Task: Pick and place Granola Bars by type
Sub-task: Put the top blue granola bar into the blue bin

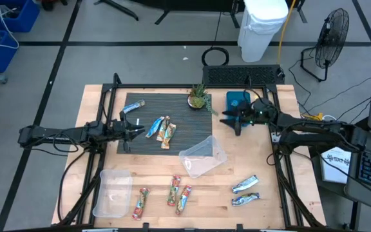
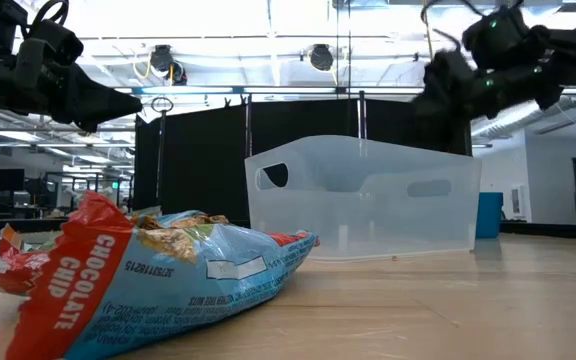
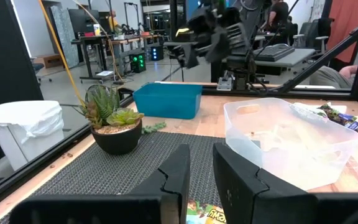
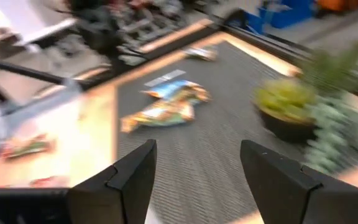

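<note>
Granola bars lie flat in groups: a silvery-blue one [image 1: 134, 107] and three more [image 1: 161, 131] on the dark mat [image 1: 172, 145], three orange-red-green ones [image 1: 174, 195] near the front edge, and two silvery ones [image 1: 245, 192] at the front right. My left gripper [image 1: 139, 133] hovers level over the mat's left part, its fingers [image 3: 176, 177] a narrow gap apart with nothing between them. My right gripper [image 1: 227, 118] hangs past the mat's right edge, by the teal box, open wide and empty [image 4: 197, 162].
A small potted plant [image 1: 198, 97] stands at the mat's far edge, with a teal box [image 1: 238, 100] to its right. One clear tub [image 1: 203, 156] lies tilted at the mat's near right corner. Another clear tub [image 1: 113, 192] sits at the front left.
</note>
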Robot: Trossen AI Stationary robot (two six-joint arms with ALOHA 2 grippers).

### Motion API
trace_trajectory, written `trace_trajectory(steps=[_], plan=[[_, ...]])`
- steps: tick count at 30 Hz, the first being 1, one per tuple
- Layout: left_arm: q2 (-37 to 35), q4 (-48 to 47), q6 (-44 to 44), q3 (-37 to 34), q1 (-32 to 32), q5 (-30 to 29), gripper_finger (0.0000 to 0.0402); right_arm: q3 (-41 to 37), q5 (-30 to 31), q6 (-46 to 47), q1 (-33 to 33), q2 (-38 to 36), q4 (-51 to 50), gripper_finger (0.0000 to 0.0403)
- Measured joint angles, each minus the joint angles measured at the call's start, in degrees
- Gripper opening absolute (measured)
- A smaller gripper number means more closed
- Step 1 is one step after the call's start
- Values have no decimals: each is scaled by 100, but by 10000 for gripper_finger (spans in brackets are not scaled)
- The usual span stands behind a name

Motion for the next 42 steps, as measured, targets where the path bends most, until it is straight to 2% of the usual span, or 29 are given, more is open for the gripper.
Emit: trace_trajectory(steps=[6,13,22,28,34,38,42], plan=[[2,0,0,-2,0,0,76,0,104,104,1170,0,743,222],[2,1,0,-2,1,0,76,0,1046,132,2746,-2,876,222],[0,0,0,-2,0,1,76,0,1688,630,4705,0,874,222],[0,0,0,0,2,0,76,211,2458,749,5803,13,636,216],[0,0,0,-2,0,2,76,952,3210,1056,6612,417,-595,164],[0,2,0,-2,0,2,76,1583,3462,1608,6866,956,-1880,105],[0,1,0,-2,0,2,76,1864,3444,2077,6923,1440,-2249,35]])
